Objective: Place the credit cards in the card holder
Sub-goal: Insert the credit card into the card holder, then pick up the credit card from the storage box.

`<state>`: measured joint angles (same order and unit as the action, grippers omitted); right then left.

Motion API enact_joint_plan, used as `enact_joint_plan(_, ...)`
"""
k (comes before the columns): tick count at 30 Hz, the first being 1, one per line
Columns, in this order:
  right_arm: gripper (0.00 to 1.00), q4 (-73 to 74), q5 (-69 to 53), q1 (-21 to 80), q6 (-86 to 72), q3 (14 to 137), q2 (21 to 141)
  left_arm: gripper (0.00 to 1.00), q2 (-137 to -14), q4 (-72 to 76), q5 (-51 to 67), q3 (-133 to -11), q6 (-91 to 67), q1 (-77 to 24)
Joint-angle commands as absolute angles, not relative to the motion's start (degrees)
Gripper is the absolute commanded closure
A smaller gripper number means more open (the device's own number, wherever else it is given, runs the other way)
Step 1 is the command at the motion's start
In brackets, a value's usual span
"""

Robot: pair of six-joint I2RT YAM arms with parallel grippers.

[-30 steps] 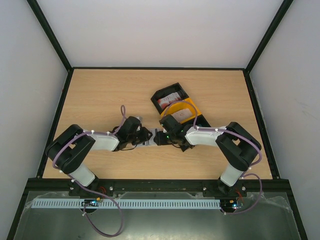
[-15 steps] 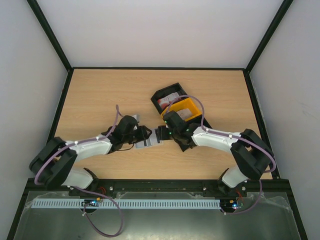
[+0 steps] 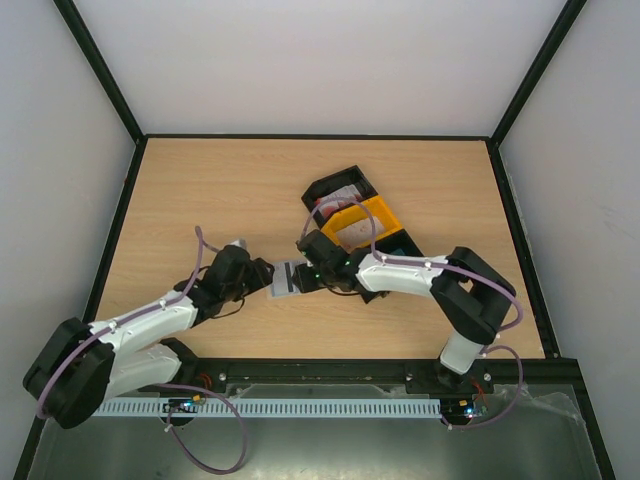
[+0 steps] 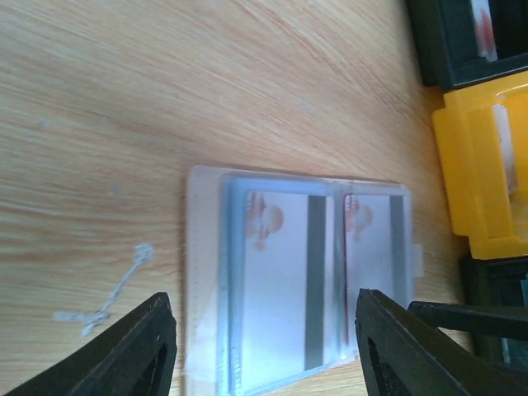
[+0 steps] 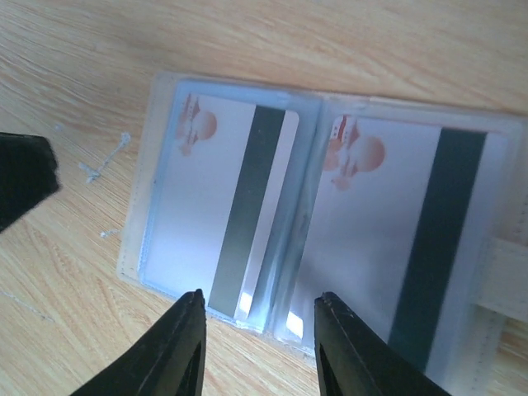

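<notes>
The card holder (image 3: 284,279) lies opened flat on the table between my two grippers. Each of its two clear pockets holds a whitish credit card with a dark stripe: one (image 4: 276,280) in the left pocket, the other (image 4: 375,247) in the right. The right wrist view shows the same holder (image 5: 140,223) and cards (image 5: 210,198) (image 5: 396,239). My left gripper (image 3: 262,275) (image 4: 260,301) hovers open at the holder's left side, holding nothing. The right gripper (image 3: 308,270) (image 5: 260,295) is open over the holder's fold at its near edge, also holding nothing.
A black-and-yellow tray (image 3: 385,215) stands just behind the right gripper, with a red-and-white card (image 3: 340,197) in its black end and another card (image 3: 352,228) in the yellow part. Its yellow wall (image 4: 474,165) lies close to the holder's right edge.
The left arm has drawn back to the left and its jaws have widened. The right gripper has moved left over the holder with its jaws a little narrower. The holder now lies released and open.
</notes>
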<state>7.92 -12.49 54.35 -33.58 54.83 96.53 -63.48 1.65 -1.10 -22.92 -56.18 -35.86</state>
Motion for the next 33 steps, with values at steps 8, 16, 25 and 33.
enact_joint_plan(8, 0.72, 7.5, -16.8, 54.8, -34.5, 56.5, 101.9, 0.51, -62.0, 4.6, 3.3, -19.3, -57.2, -33.7)
enact_joint_plan(16, 0.77, 6.7, -16.3, 54.8, -34.9, 56.7, 103.8, 0.63, -63.6, 7.2, 5.3, -19.3, -57.0, -33.6)
enact_joint_plan(25, 0.85, 6.3, -14.8, 54.8, -35.3, 56.4, 105.1, 0.67, -66.2, 8.8, 6.6, -19.3, -56.1, -33.6)
enact_joint_plan(33, 0.91, 7.4, -14.3, 54.8, -33.9, 56.3, 105.9, 0.68, -68.8, 10.7, 7.6, -18.8, -56.0, -33.6)
